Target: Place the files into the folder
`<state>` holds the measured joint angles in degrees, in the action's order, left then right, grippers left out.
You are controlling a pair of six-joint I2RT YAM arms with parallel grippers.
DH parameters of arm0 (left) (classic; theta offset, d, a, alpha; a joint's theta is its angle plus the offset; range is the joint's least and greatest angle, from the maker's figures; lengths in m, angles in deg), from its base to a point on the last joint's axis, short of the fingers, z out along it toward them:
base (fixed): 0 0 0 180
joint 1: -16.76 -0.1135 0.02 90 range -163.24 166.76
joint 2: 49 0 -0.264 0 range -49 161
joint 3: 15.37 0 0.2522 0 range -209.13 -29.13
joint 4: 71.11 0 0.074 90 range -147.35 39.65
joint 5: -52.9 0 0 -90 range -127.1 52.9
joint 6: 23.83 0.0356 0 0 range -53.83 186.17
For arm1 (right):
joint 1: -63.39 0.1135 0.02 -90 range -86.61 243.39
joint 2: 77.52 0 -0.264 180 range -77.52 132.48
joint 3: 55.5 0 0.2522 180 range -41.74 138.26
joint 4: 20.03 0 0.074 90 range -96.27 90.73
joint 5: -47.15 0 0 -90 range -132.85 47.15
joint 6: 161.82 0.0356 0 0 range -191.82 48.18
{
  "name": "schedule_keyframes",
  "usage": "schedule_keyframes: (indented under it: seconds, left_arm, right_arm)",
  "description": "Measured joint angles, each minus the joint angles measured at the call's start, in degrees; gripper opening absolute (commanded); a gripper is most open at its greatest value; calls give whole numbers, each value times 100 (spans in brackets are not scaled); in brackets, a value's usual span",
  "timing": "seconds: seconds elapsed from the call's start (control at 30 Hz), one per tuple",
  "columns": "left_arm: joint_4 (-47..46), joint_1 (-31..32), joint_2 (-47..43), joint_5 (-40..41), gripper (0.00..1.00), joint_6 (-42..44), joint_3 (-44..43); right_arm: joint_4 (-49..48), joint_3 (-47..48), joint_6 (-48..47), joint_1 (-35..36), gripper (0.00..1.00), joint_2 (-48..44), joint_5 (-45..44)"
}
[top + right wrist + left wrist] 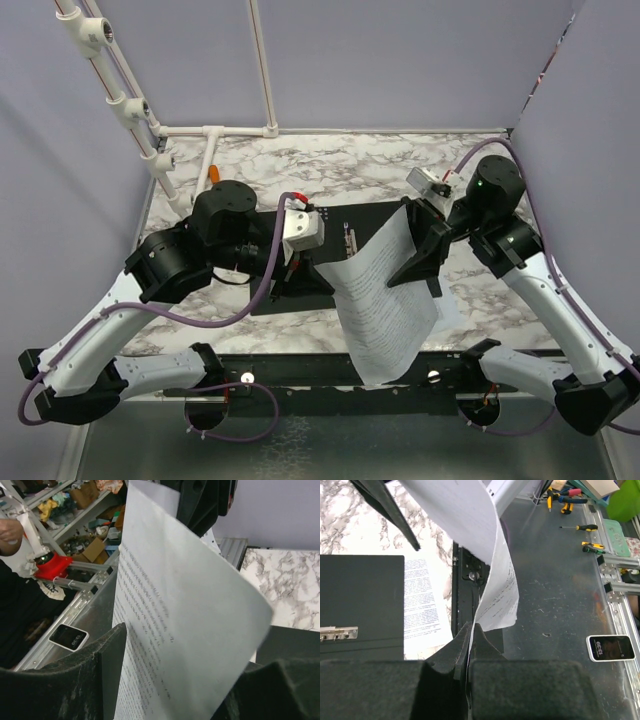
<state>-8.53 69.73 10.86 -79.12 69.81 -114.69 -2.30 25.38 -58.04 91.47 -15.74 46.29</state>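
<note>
Plain lavender-grey panel walls (380, 60) enclose a white-and-grey marble-patterned tabletop (340, 165), with a white plastic pipe frame (264, 75) standing at its far edge.

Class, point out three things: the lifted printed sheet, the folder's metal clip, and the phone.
lifted sheet (385, 300), top external view, middle of its printed face.
metal clip (340, 632), left wrist view, centre of the bar.
phone (611, 647), left wrist view, its screen.

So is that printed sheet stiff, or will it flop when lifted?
Probably floppy: the sheet bows and curls away from where the left tool pinches its edge. Likely very light, since that small pinch holds it up. It might crease if the right tool, around it, closes askew.
</note>
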Motion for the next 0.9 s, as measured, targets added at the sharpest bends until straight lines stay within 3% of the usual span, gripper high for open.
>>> schedule_keyframes:
  seconds: [0.9]
  left_arm:
    - [-39,0,-334,960,0,-299,33]
  right_arm:
    - [1467,-262,-337,0,40,-1213,-916]
